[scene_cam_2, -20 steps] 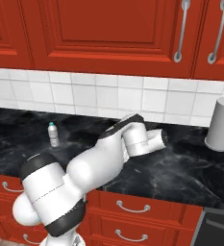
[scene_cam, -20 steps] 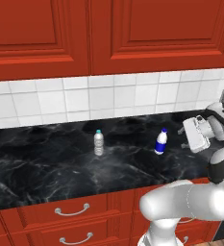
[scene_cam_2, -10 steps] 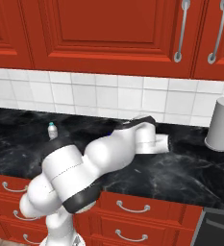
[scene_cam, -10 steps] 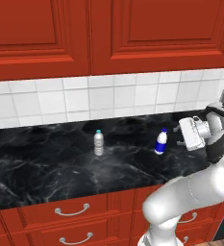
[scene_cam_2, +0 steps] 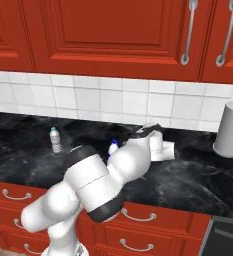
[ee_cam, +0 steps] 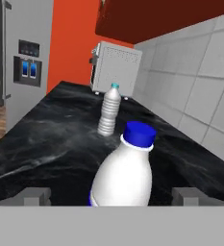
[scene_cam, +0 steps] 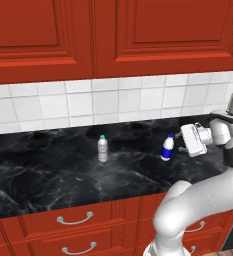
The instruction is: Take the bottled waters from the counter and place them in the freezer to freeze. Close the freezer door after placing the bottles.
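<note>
Gripper (scene_cam: pixel 182 145) is lining up side-on with the blue-capped white bottle (ee_cam: pixel 125 168), fingers (ee_cam: pixel 35 196) spread wide, nothing held. Bottle is standing upright on the counter (scene_cam: pixel 48 175), sitting between the fingers in the hand view. Clear teal-capped bottle (scene_cam: pixel 103 148) is standing well apart. Best grip: advancing level, closing around mid-body, avoiding tipping.

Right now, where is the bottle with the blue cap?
The white bottle stands on the counter, right of the clear bottle, just before the open gripper.
</note>
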Available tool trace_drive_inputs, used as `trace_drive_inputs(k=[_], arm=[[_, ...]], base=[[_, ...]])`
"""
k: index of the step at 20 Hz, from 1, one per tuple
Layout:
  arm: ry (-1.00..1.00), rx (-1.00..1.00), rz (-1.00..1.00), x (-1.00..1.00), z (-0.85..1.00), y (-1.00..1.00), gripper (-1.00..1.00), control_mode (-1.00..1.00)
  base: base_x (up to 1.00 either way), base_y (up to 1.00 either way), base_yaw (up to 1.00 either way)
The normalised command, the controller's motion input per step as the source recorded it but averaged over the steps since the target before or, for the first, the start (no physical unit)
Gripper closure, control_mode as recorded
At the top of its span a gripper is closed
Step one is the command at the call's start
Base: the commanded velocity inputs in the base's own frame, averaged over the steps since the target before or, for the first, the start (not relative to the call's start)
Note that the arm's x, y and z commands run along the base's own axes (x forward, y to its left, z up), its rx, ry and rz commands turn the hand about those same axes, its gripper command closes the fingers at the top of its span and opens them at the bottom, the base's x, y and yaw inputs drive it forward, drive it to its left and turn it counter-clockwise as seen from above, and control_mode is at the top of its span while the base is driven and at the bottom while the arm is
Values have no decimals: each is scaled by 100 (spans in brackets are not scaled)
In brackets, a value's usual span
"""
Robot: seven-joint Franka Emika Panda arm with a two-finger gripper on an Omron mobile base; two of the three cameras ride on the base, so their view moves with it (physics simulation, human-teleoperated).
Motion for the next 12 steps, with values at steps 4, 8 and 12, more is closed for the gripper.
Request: trace_drive_inputs(k=[4,8,12], arm=[[0,0,0,27,-19,0,-100,-100],[0,0,0,0,-14,9,-100,-100],[4,0,0,1,-14,19,-100,-100]], base=[[0,0,0],[0,0,0],[0,0,0]])
